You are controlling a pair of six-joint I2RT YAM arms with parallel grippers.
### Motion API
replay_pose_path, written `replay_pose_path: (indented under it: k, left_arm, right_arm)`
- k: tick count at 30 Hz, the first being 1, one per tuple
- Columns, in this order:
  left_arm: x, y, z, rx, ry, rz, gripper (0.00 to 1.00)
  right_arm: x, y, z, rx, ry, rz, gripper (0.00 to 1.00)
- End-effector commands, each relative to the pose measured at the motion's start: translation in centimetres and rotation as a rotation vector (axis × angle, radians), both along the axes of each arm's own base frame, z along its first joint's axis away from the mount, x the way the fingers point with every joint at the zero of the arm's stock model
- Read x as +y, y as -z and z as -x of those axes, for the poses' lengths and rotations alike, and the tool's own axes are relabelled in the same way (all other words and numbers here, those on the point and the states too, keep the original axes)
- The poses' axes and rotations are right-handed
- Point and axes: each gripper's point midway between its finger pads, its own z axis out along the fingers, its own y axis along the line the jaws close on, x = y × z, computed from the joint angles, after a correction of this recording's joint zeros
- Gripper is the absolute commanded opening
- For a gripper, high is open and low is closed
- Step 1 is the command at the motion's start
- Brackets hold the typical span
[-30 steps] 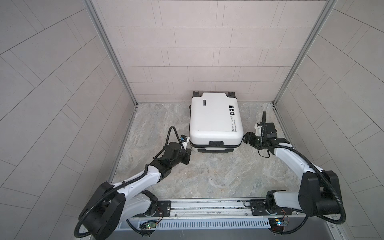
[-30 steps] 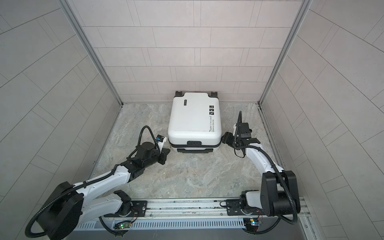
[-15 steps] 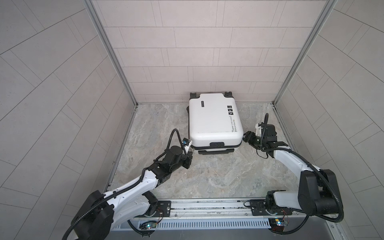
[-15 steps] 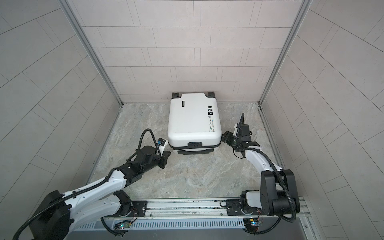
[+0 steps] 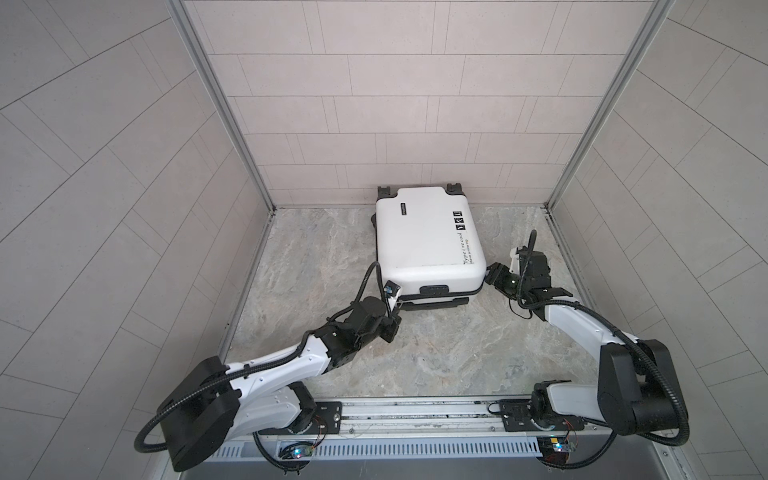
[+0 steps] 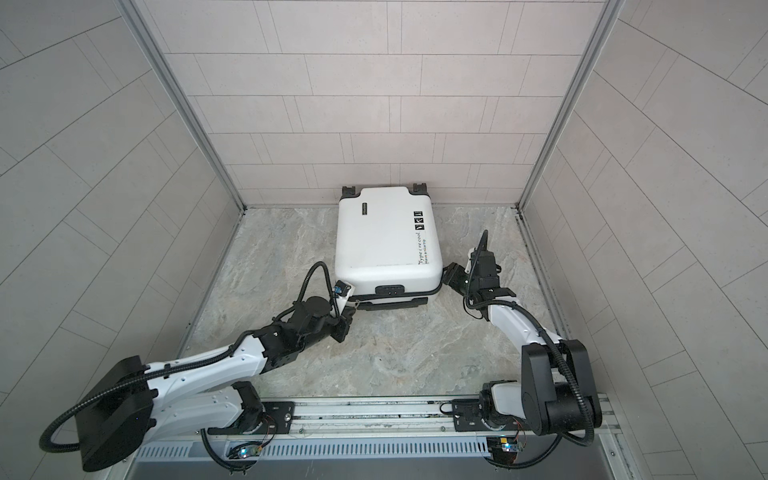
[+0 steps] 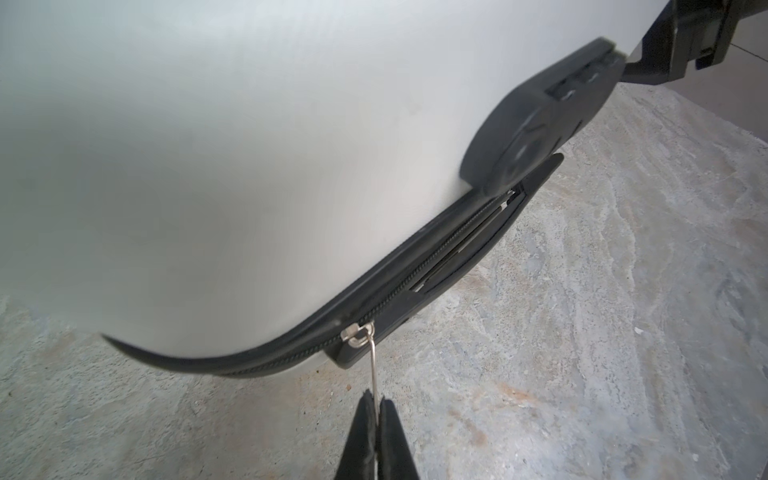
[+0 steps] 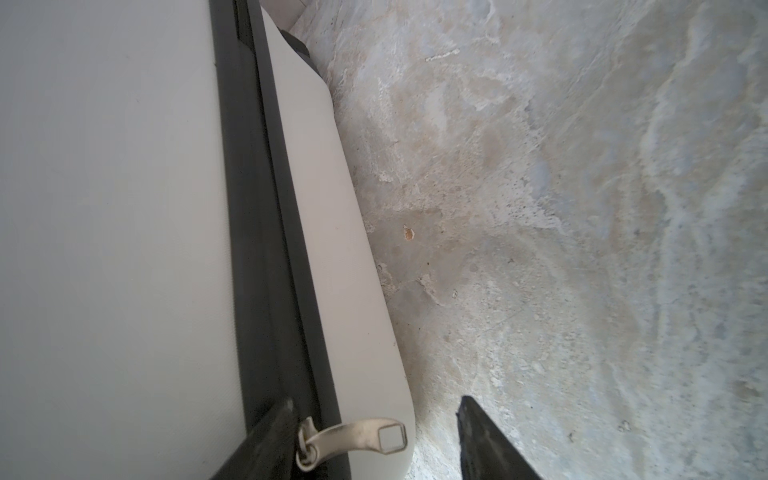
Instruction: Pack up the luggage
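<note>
Both top views show the luggage (image 5: 428, 237) lying flat and closed on the marbled stone floor (image 5: 332, 257), at the back of the tiled cell and slightly right of the middle. Its black wheels (image 5: 384, 192) sit against the back wall (image 5: 415, 124), and the end with the lettering faces the robot.

A black zipper band (image 7: 270, 353) runs around the shell's edge. In the left wrist view a silver slider (image 7: 356, 332) sits on this band at the rounded near corner, and a thin metal pull (image 7: 374, 365) hangs straight from it. The left gripper (image 7: 377, 401) has its two black fingers pressed together on the end of that pull, pinching it just off the floor.

In the right wrist view a flat metal tab (image 8: 357, 434) with a square hole lies across the white lower shell at the opposite near corner. The right gripper (image 8: 374, 399) stands spread wide around it. One finger (image 8: 270, 432) rests against the zipper band beside the tab's ring, the other is well clear over the bare floor, and the tab lies loose between them.
</note>
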Motion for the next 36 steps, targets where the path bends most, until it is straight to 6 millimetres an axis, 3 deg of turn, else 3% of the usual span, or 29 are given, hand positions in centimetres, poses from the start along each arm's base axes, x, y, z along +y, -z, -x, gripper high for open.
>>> replay_pose_path:
  k: [1, 13, 24, 29, 36]
  left_arm:
    - [-4.0, -3.0, 1.2, -0.049, 0.108, 0.098, 0.00]
    - [-11.6, -3.5, 3.5, -0.112, 0.204, 0.118, 0.00]
    - [-17.6, -5.1, 3.8, -0.184, 0.204, 0.197, 0.00]
    - [-18.6, -4.7, 3.5, -0.186, 0.198, 0.205, 0.00]
    - [-18.0, -4.7, 3.5, -0.184, 0.189, 0.197, 0.00]
  right_arm:
    - [3.0, 2.6, 2.7, 0.112, -0.103, -0.035, 0.64]
    - [4.0, 4.2, 4.0, 0.137, -0.114, -0.038, 0.63]
    - [4.4, 4.5, 4.5, 0.134, -0.110, -0.041, 0.63]
    - [4.3, 4.3, 4.7, 0.130, -0.113, -0.028, 0.64]
    - [2.6, 3.5, 4.9, 0.133, -0.118, 0.046, 0.64]
